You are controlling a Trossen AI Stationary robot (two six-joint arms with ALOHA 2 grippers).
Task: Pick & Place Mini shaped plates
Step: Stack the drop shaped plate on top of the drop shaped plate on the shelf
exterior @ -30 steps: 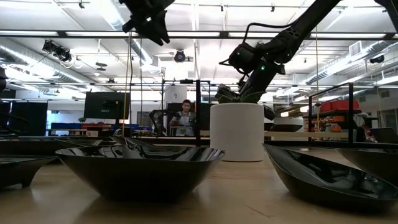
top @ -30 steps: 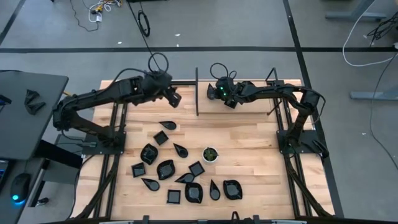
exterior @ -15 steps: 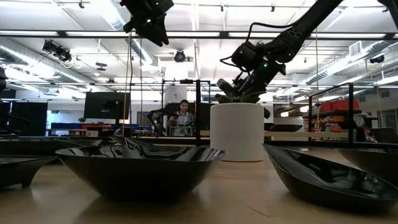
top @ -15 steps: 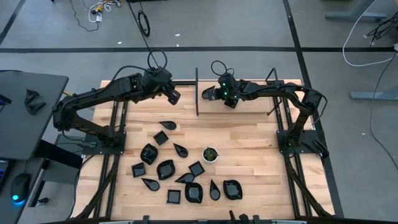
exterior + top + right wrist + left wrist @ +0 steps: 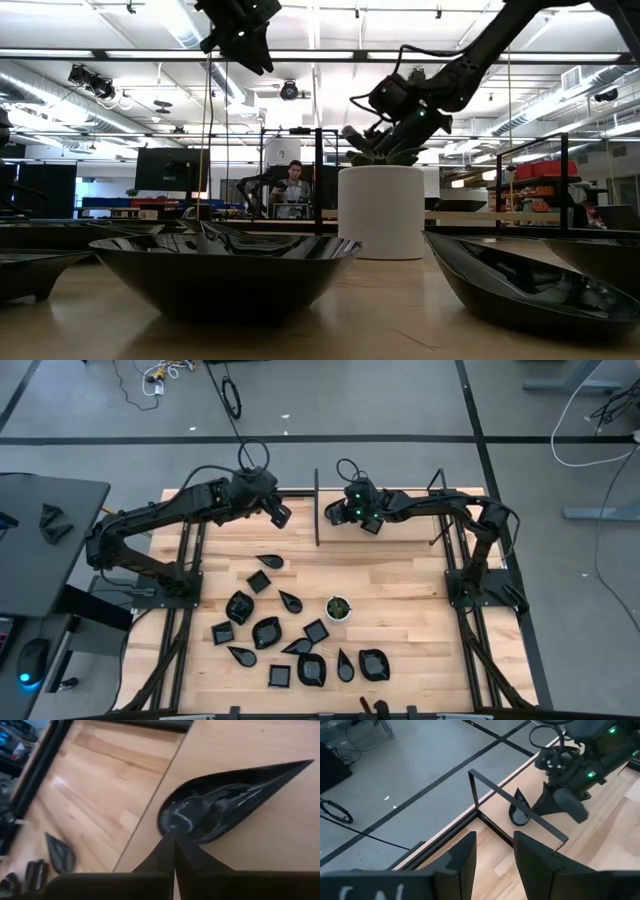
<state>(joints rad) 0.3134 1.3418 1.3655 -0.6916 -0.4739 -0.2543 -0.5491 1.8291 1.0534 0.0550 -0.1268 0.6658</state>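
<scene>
near edge of the table [image 5: 400, 580]: the loose mini shaped plates [image 5: 300, 645] sit in a cluster, glossy black squares, teardrops and rounded leaf shapes, spread from mid-table toward the front edge, mostly apart from each other, a few just beside one another. white cup [image 5: 338, 607] with green inside stands at the cluster's right side, near a square plate. in the low view a wide black dish [image 5: 225, 265] fills the foreground, the cup [image 5: 381, 212] upright behind it, another dish [image 5: 520, 280] to the right. mid-table past the cluster is bare wood. far edge: a thin black upright divider [image 5: 317, 508] stands across the table. left gripper [image 5: 280, 514] hangs above the far-left part of the table, just left of the divider, fingers [image 5: 462, 862] spread with nothing between them. right gripper [image 5: 342, 512] is just right of the divider at the far edge, tilted down, fingers [image 5: 172, 852] pressed together, their tips meeting at the rounded rim of a teardrop plate [image 5: 220, 810]; cannot tell if the rim is pinched or only touched. that teardrop plate [image 5: 520, 810] lies on the wood just beside the divider, point toward the far edge, seen from the left wrist view under the right gripper [image 5: 547, 802]. beyond the table, a person [image 5: 294, 190] in the room behind.
</scene>
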